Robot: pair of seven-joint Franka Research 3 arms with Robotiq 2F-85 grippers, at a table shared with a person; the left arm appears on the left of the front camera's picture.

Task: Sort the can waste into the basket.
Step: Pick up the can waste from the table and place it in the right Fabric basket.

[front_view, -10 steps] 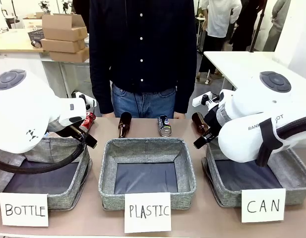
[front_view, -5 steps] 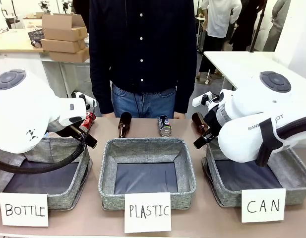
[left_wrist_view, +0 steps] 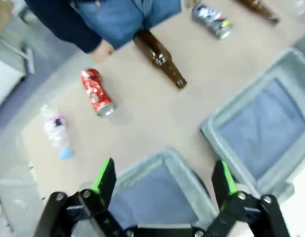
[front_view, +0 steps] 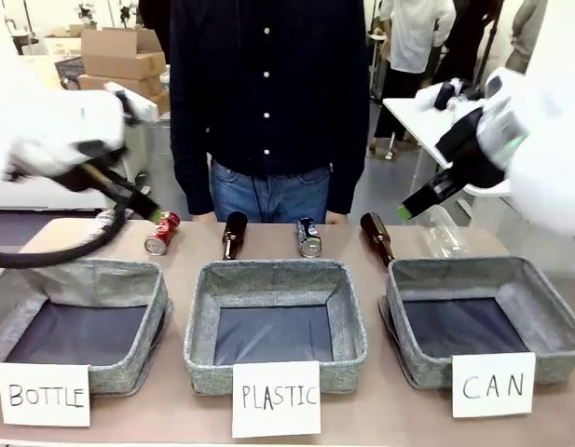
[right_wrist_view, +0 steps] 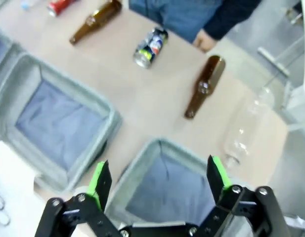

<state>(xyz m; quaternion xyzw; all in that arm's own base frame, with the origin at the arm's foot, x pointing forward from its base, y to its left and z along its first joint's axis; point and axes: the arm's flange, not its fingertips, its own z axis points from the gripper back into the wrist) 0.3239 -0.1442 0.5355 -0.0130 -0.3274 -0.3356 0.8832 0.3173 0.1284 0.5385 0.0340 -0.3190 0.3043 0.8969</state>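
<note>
The red can (front_view: 162, 233) lies on its side at the far left of the table, also in the left wrist view as the red can (left_wrist_view: 97, 92). The dark can (front_view: 309, 237) lies behind the middle basket, and the right wrist view shows this dark can (right_wrist_view: 150, 47) too. The CAN basket (front_view: 539, 307) stands at the right with nothing in it. My left gripper (front_view: 147, 210) hangs open in the air above the BOTTLE basket's far right corner. High over the CAN basket's far left corner (right_wrist_view: 157, 145), my right gripper (front_view: 405, 210) is open. Both wrist views show green pads wide apart: left gripper (left_wrist_view: 164, 177), right gripper (right_wrist_view: 159, 180).
Two brown bottles (front_view: 233, 233) (front_view: 377, 237) and a clear plastic bottle (front_view: 445, 237) lie along the far edge. A small plastic bottle (left_wrist_view: 56, 133) lies left of the red can. Baskets signed BOTTLE (front_view: 129, 279) and PLASTIC (front_view: 268, 275) stand left and middle. A person stands at the far side.
Both arms have risen from low over the outer baskets to high above the table. The red can and the right brown bottle now show fully.
</note>
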